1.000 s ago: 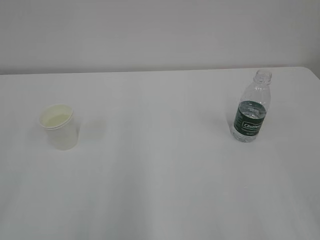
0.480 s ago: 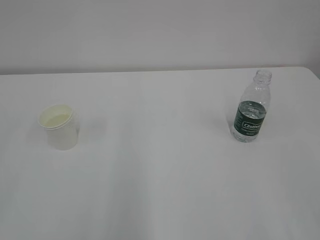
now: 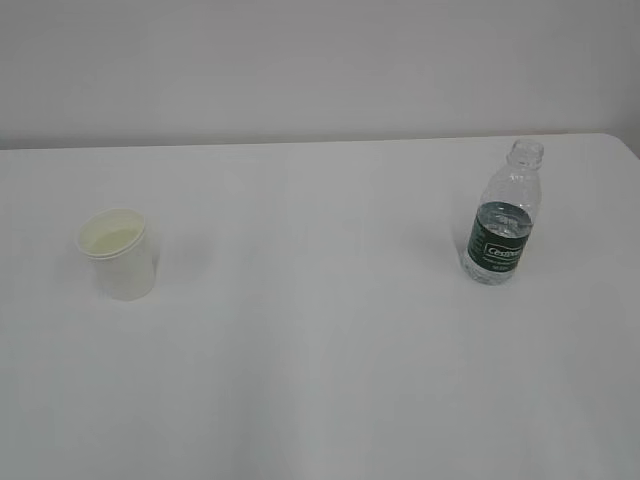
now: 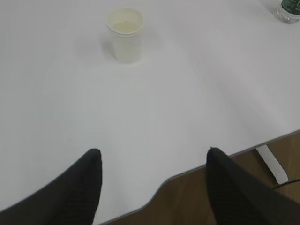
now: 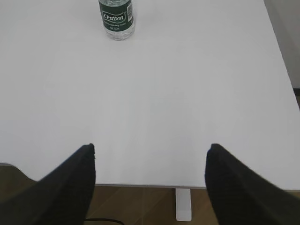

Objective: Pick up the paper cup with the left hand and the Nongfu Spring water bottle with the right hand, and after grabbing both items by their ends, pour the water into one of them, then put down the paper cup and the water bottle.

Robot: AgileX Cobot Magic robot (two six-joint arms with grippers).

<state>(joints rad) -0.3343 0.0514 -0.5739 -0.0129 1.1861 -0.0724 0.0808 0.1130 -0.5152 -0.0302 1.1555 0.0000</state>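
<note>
The off-white paper cup point(image 3: 118, 254) stands upright on the left of the white table; the left wrist view shows the paper cup point(image 4: 125, 33) far ahead. The clear water bottle point(image 3: 503, 215), uncapped with a dark green label, stands upright on the right with water inside, and its labelled lower part point(image 5: 116, 18) shows at the top of the right wrist view. My left gripper point(image 4: 153, 152) hangs open over the table's near edge, nothing between its fingers. My right gripper point(image 5: 150, 148) is also open and empty, well short of the bottle. Neither gripper appears in the exterior view.
The white table point(image 3: 320, 340) runs back to a pale wall. Its near edge point(image 5: 140, 184) lies just under both grippers, with brown floor and a white table foot point(image 5: 183, 204) below. The table's right edge point(image 5: 276, 51) is well to the right of the bottle.
</note>
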